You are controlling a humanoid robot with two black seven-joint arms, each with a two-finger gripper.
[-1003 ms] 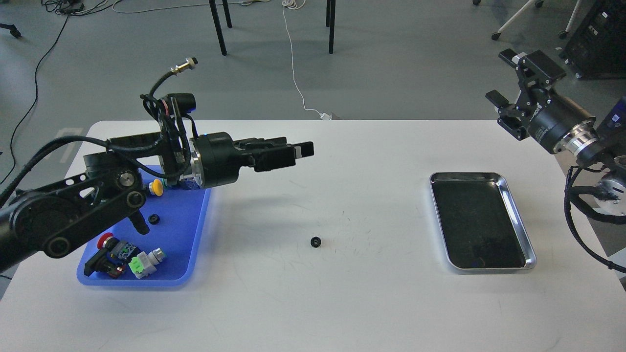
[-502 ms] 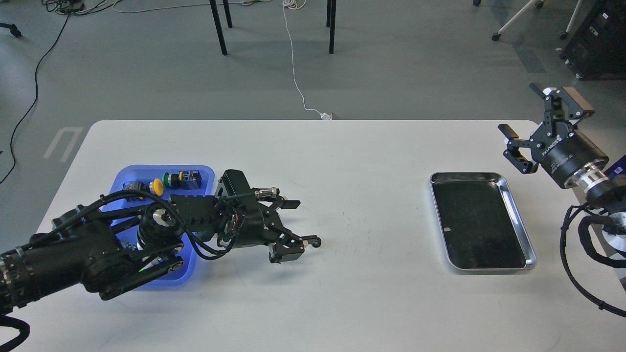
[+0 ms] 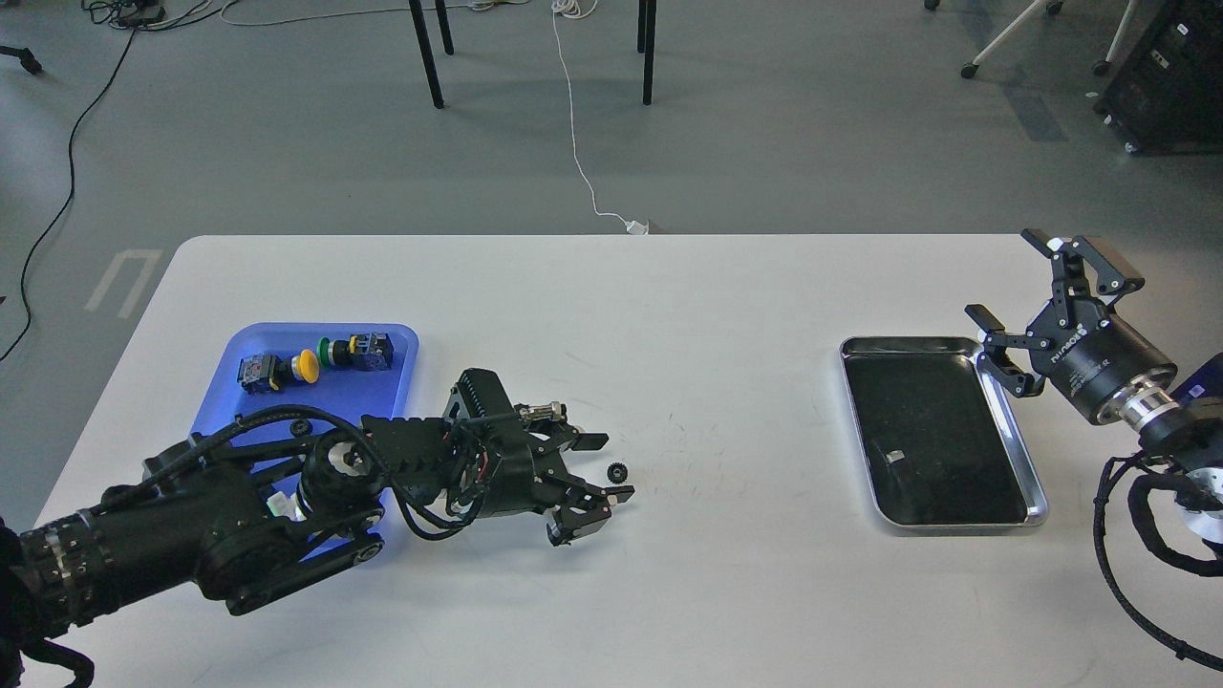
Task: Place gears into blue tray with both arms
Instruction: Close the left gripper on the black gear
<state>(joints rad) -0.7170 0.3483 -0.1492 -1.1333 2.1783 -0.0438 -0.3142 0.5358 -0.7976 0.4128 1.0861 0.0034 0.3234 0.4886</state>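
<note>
Blue tray (image 3: 396, 368) sat at table's left (image 3: 669, 592), holding coloured push-button switches (image 3: 315, 361) plus one gear (image 3: 300, 426) by left arm cabling. Left gripper (image 3: 602, 468) lay low over table, fingers spread, nothing pinched. Second gear (image 3: 616, 471) rested on table between its fingertips. Silver tray (image 3: 1013, 435) stood well right. Right gripper (image 3: 1046, 287) hung above silver tray's far right corner, fingers spread, empty.

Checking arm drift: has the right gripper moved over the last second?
Yes. The right gripper has dropped and now hangs by the silver tray's far right corner.
</note>
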